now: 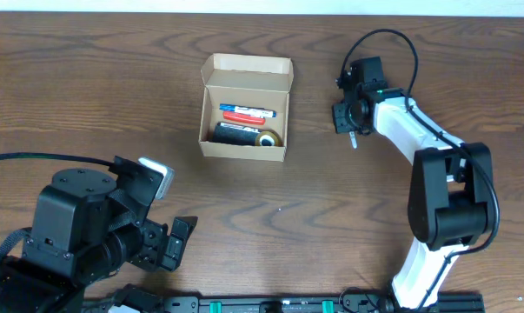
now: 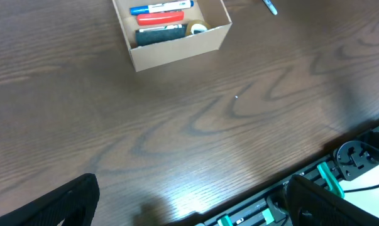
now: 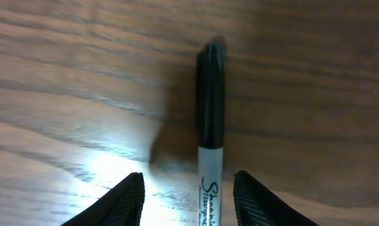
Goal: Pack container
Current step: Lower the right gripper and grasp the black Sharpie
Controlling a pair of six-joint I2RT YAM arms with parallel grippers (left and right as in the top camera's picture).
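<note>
Dark wood-grain tabletop overhead: small tan cardboard box, flap lid open, holds blue marker, red marker, black block and tape roll; white right arm is angled down beside it. Left wrist view: left gripper spread wide, empty, box well ahead. Right wrist view shows black-capped Sharpie marker lying between right gripper jaws, which are open and not gripping.

Your tabletop is dark brown with wavy wood grain. The container is plain tan cardboard. Inside it you see a blue-and-white pen, a red pen, a black block and a yellowish tape roll. The loose marker has a black cap and a pale barrel with black script.
</note>
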